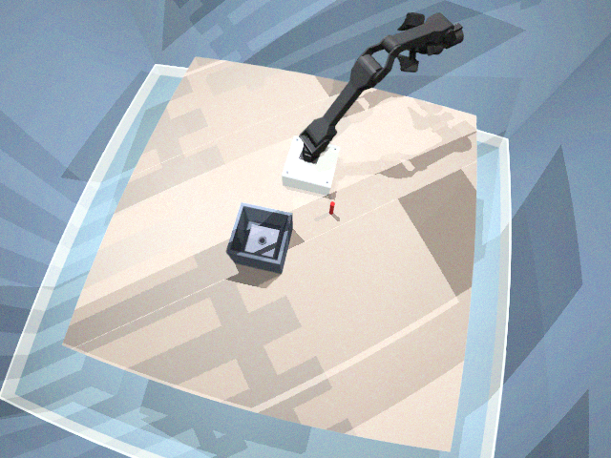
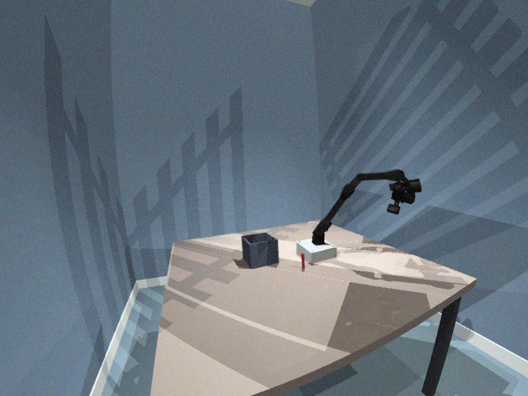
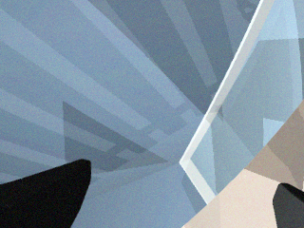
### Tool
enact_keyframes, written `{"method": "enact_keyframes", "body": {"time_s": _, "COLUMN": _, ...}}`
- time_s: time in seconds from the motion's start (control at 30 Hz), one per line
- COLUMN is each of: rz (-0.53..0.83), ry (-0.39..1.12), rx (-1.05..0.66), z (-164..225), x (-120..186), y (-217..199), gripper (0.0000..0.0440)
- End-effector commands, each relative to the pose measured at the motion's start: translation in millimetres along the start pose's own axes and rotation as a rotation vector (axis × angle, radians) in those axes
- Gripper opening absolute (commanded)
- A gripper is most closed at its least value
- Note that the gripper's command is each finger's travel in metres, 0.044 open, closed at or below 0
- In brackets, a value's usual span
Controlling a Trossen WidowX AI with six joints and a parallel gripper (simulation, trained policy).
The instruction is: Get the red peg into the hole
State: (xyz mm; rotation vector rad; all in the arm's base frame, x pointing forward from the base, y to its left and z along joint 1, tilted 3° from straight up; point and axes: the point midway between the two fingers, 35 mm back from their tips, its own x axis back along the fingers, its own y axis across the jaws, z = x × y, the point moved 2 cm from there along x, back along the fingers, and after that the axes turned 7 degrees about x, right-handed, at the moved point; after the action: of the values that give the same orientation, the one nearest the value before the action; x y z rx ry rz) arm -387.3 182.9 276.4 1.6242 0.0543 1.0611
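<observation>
red peg: stood upright on the table, near the white base block, outside the box; you hadn't lifted it
open box: upright on the table, a little apart from the peg
gripper: you had it raised, well apart from peg and box
fingers: spread nearly all the way, nothing between them
done: none of the task's steps, as far as you could see
left: all of it, by my read; reach, grasp, lift, carry over, lower in, seat fully in the hole
top view: showed you the pale plate at the box bottom and its dark hole, unfilled
exterior view: gave you peg height and the arm's lift, but box walls hid plate and hole
wrist view: gave you both fingertips, wall and a table corner; no peg, no box, so no aiming from it
</observation>
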Motion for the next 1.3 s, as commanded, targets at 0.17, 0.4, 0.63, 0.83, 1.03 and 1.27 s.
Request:
{"method": "enact_keyframes", "body": {"time_s": 0.17, "rz": 0.095, "ry": -0.108, "rx": -0.151, "z": -1, "x": 41, "y": -35, "gripper": 0.044}}
{"method": "enact_keyframes", "body": {"time_s": 0.4, "rz": 0.176, "ry": -0.243, "rx": -0.34, "z": 5, "x": 88, "y": -74, "gripper": 0.044}}
{"method": "enact_keyframes", "body": {"time_s": 0.63, "rz": 0.244, "ry": -0.375, "rx": -0.535, "z": 18, "x": 132, "y": -111, "gripper": 0.044}}
{"method": "enact_keyframes", "body": {"time_s": 0.83, "rz": 0.291, "ry": -0.489, "rx": -0.706, "z": 36, "x": 167, "y": -143, "gripper": 0.044}}
{"method": "enact_keyframes", "body": {"time_s": 1.03, "rz": 0.328, "ry": -0.602, "rx": -0.879, "z": 57, "x": 198, "y": -172, "gripper": 0.044}}
{"method": "enact_keyframes", "body": {"time_s": 1.27, "rz": 0.359, "ry": -0.731, "rx": -1.086, "z": 87, "x": 230, "y": -204, "gripper": 0.044}}
